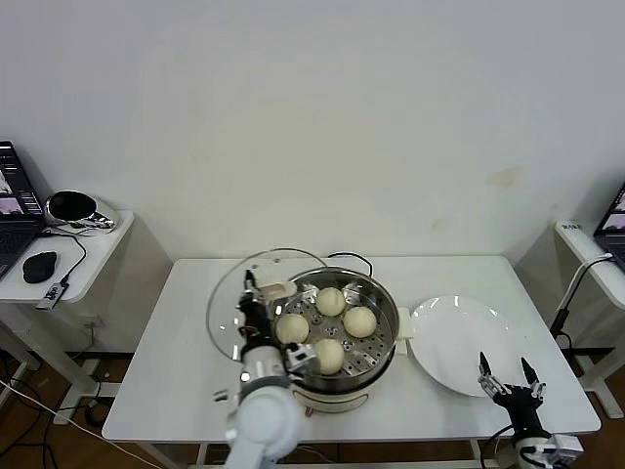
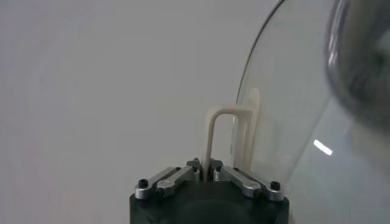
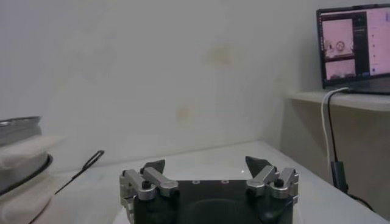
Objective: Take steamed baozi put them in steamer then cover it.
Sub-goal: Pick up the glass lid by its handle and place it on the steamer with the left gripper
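Clear glass cover (image 1: 234,303), cream bar handle, tilted.

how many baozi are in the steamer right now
4, all on the perforated tray of the steamer: rear baozi, right baozi, left baozi, front baozi. None seems hidden; the plate is empty.

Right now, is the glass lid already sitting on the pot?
No, the left gripper holds the cover tilted up beside the open steamer.

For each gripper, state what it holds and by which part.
Left gripper: the cover, by its cream-white bar handle. Right gripper: open, holding nothing.
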